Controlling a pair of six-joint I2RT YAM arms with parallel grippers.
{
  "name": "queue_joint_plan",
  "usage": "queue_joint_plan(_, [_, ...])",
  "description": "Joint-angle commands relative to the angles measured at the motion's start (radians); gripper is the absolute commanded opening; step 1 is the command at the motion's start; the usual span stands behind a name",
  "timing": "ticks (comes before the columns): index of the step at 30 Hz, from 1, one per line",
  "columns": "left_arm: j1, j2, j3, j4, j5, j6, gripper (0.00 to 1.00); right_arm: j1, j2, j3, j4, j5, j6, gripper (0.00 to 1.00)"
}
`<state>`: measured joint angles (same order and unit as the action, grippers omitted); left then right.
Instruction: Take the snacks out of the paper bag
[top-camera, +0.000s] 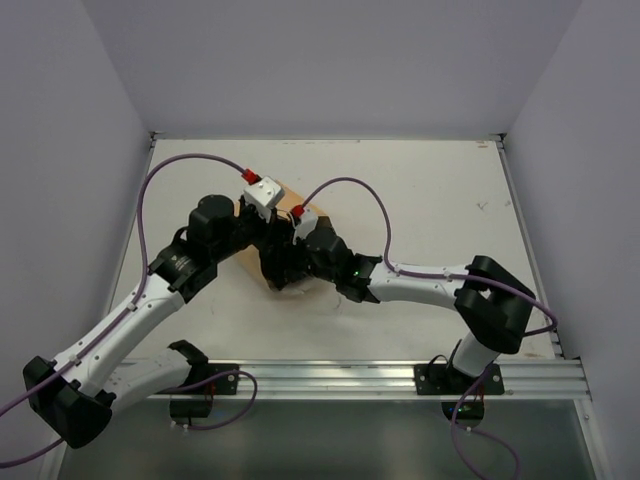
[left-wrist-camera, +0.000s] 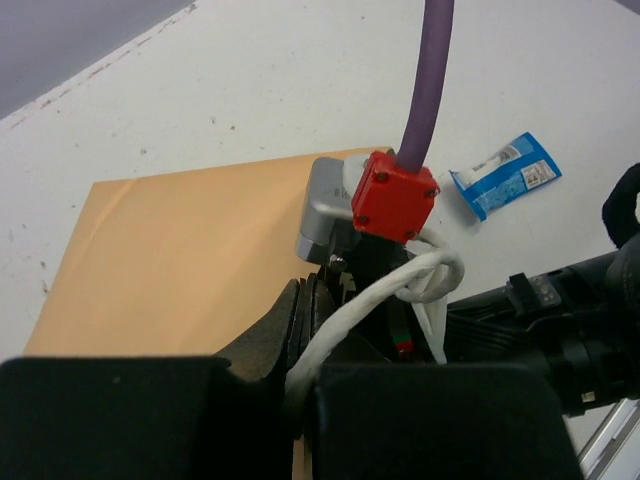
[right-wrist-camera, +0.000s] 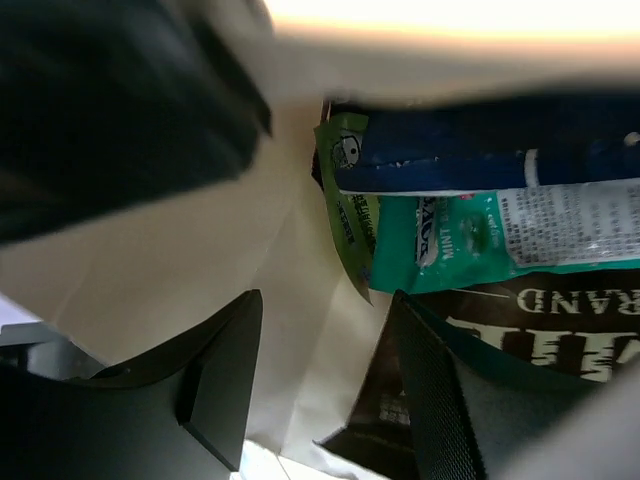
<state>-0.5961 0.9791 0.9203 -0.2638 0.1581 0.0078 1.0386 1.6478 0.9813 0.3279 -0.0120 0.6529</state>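
Observation:
The tan paper bag (top-camera: 284, 192) is held up at a tilt mid-table under both wrists; it also shows in the left wrist view (left-wrist-camera: 180, 250). My left gripper (top-camera: 272, 238) is shut on the bag's white string handle (left-wrist-camera: 345, 315), seen in its own view (left-wrist-camera: 300, 375). My right gripper (top-camera: 285, 268) is open inside the bag's pale interior (right-wrist-camera: 325, 395). Ahead of its fingers lie a teal-white mint packet (right-wrist-camera: 470, 240), a dark blue packet (right-wrist-camera: 480, 150) and a brown chip bag (right-wrist-camera: 520, 310), whose corner lies against the right finger (right-wrist-camera: 440, 400). A blue-white packet (left-wrist-camera: 505, 175) lies on the table beyond the bag.
The right arm's wrist camera with its red connector (left-wrist-camera: 395, 195) and purple cable (left-wrist-camera: 430, 70) sits close in front of my left gripper. White walls border the table (top-camera: 430, 200) at the back and sides. A metal rail (top-camera: 400, 378) runs along the near edge.

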Motion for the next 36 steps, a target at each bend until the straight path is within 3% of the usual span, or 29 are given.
queue_joint_plan(1, [0.002, 0.012, 0.057, 0.112, 0.023, -0.098, 0.0, 0.003, 0.023, 0.011, 0.106, 0.018, 0.016, 0.58])
queue_joint_plan(9, [0.001, 0.044, 0.104, 0.118, 0.011, -0.141, 0.0, 0.005, 0.076, -0.046, 0.325, -0.026, 0.007, 0.63])
queue_joint_plan(15, [0.001, 0.04, 0.133, 0.107, -0.09, -0.161, 0.0, 0.001, 0.058, -0.131, 0.457, -0.006, 0.013, 0.65])
queue_joint_plan(23, [0.001, 0.015, 0.13, 0.106, -0.195, -0.158, 0.0, -0.02, 0.018, -0.191, 0.485, 0.007, 0.021, 0.65])
queue_joint_plan(36, [0.001, 0.044, 0.164, 0.116, -0.204, -0.287, 0.0, -0.015, 0.089, -0.082, 0.476, -0.088, -0.068, 0.67])
